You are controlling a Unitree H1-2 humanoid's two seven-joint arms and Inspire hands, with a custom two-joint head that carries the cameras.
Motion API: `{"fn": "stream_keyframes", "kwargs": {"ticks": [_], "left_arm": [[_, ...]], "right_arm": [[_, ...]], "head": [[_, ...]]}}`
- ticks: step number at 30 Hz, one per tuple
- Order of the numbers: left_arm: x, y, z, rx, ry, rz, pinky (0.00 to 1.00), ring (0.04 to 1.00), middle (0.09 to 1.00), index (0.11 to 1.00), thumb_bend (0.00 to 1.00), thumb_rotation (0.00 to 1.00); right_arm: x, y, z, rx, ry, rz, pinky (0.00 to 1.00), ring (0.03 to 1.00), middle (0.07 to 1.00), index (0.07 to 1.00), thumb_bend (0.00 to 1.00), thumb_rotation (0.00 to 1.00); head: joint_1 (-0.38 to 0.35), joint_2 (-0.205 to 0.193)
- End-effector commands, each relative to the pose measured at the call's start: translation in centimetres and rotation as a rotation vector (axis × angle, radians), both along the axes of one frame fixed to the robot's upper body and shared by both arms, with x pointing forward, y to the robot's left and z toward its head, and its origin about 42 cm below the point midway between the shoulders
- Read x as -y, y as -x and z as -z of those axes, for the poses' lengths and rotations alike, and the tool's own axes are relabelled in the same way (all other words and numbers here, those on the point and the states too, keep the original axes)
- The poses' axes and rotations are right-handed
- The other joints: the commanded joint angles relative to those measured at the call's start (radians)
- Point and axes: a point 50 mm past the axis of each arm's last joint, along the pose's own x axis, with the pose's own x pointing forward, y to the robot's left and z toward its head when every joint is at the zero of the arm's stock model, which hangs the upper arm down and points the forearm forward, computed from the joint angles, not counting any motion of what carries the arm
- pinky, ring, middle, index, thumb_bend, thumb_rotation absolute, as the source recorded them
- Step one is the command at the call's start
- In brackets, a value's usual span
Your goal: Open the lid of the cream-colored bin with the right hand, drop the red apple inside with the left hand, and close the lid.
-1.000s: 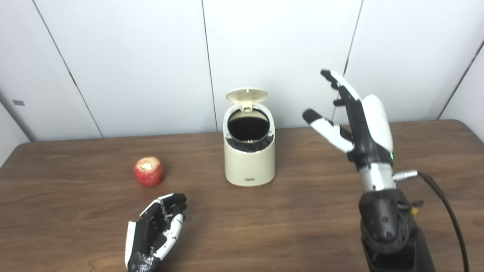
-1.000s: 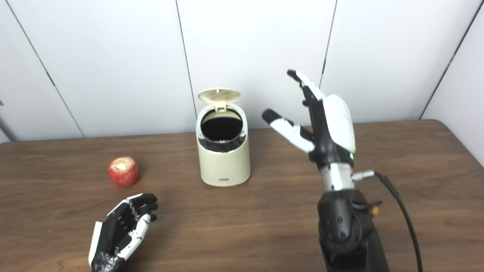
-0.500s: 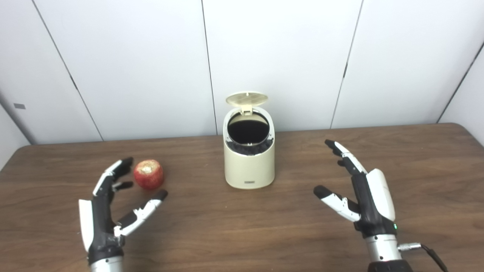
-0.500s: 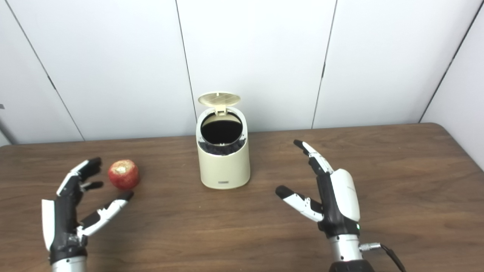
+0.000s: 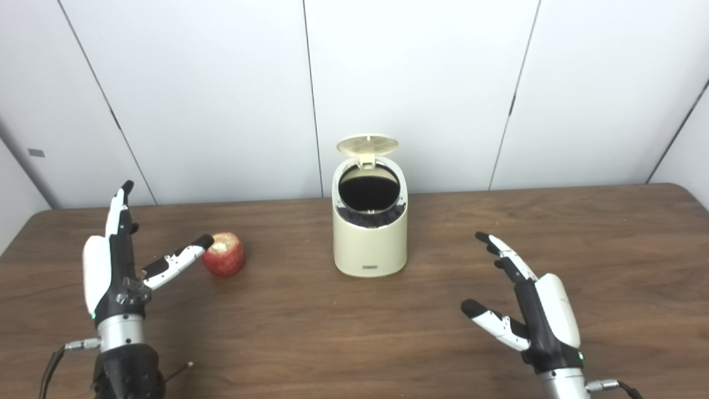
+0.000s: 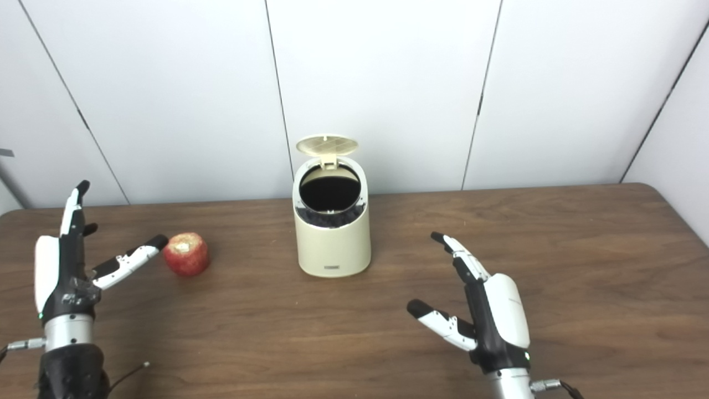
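Both hands had their fingers (image 5: 121, 208) spread apart, holding nothing. On the left hand (image 5: 111, 266), the thumb tip was in the air, only lining up in view with the red apple (image 5: 224, 254), which sat on the tabletop (image 5: 310, 332) left of the cream-colored bin (image 5: 370, 233). The bin's lid (image 5: 367, 145) stood raised at the back, exposing the dark interior. The right hand (image 5: 532, 316) hovered well above the table, well apart from the bin.
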Motion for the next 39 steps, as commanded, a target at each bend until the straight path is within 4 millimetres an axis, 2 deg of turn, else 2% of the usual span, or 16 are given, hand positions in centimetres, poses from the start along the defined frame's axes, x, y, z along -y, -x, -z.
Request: {"fn": "stream_keyframes", "kwargs": {"ticks": [1,4,9,13,19,23,29,39], "left_arm": [[-0.3,-1.8,-1.9,0.013,-0.050,0.008,0.80,0.985,1.000,1.000,1.00,0.39],[-0.7,-3.4,-1.3,-0.064,-0.040,0.053,0.83,0.988,1.000,1.000,1.00,0.36],[-1.2,-5.4,0.8,-0.222,-0.032,0.139,0.82,0.965,1.000,1.000,1.00,0.40],[-1.5,-5.7,2.1,-0.289,0.011,0.209,0.87,0.982,1.000,1.000,1.00,0.40],[-2.2,-6.0,4.6,-0.349,0.065,0.291,0.88,0.959,0.983,1.000,1.00,0.39],[-2.4,-6.2,5.6,-0.368,0.052,0.315,0.90,0.956,0.968,0.984,1.00,0.35],[-3.0,-6.5,6.4,-0.430,-0.049,0.321,0.87,0.930,0.936,0.939,1.00,0.29],[-3.2,-6.8,6.3,-0.549,-0.234,0.332,0.87,0.930,0.938,0.878,1.00,0.23]], "right_arm": [[0.1,-0.4,-1.5,0.092,-0.003,-0.024,0.77,0.843,0.877,0.873,0.80,1.00],[0.2,-0.6,-1.5,0.094,-0.003,-0.027,0.77,0.842,0.874,0.870,0.80,1.00],[0.3,-0.7,-1.3,0.076,-0.009,-0.022,0.77,0.846,0.876,0.873,0.81,1.00],[0.5,-0.8,-1.0,0.073,-0.008,-0.014,0.76,0.845,0.880,0.873,0.80,1.00],[0.9,-0.9,-1.3,0.071,-0.003,0.025,0.75,0.841,0.879,0.874,0.83,1.00],[1.2,-0.6,-1.5,0.076,0.001,0.035,0.76,0.841,0.872,0.870,0.82,1.00],[1.2,-0.1,-1.7,0.065,0.000,0.054,0.75,0.836,0.867,0.865,0.83,1.00],[1.0,0.4,-2.1,0.061,0.001,0.059,0.73,0.822,0.861,0.856,0.82,1.00]], "head": [[0.003,0.002],[0.007,-0.001],[0.007,-0.005],[0.010,-0.015],[0.003,-0.017],[0.008,-0.015],[0.008,-0.015],[0.006,-0.007]]}}
